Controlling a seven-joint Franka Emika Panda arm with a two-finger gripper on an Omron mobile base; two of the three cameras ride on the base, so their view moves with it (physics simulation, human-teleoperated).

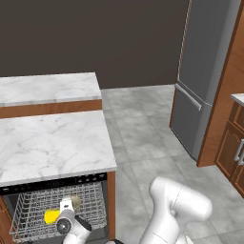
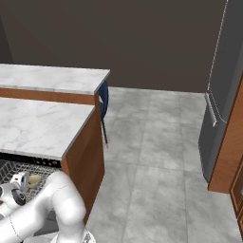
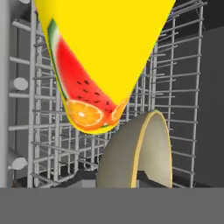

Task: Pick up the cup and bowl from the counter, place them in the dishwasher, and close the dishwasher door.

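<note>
The dishwasher (image 1: 57,184) stands open under the counter (image 1: 52,143), with its grey wire rack (image 1: 26,209) pulled out. The yellow cup (image 1: 51,217) lies in the rack. In the hand view the cup (image 3: 105,52) looms close, showing a watermelon and orange picture. My gripper (image 1: 67,206) reaches down into the rack, shut on the olive-tan bowl (image 1: 75,201). The bowl (image 3: 135,153) stands on edge just below the cup and hides the fingertips. From the right base view, the gripper (image 2: 20,182) and the bowl (image 2: 34,179) sit over the rack. The dishwasher door is partly in view, lowered under the rack.
A higher marble slab (image 1: 47,88) runs behind the counter. A tall grey fridge (image 1: 200,71) and wood cabinets (image 1: 233,143) stand to the right across a tiled floor (image 1: 143,138). A blue chair (image 2: 103,102) stands beside the higher slab.
</note>
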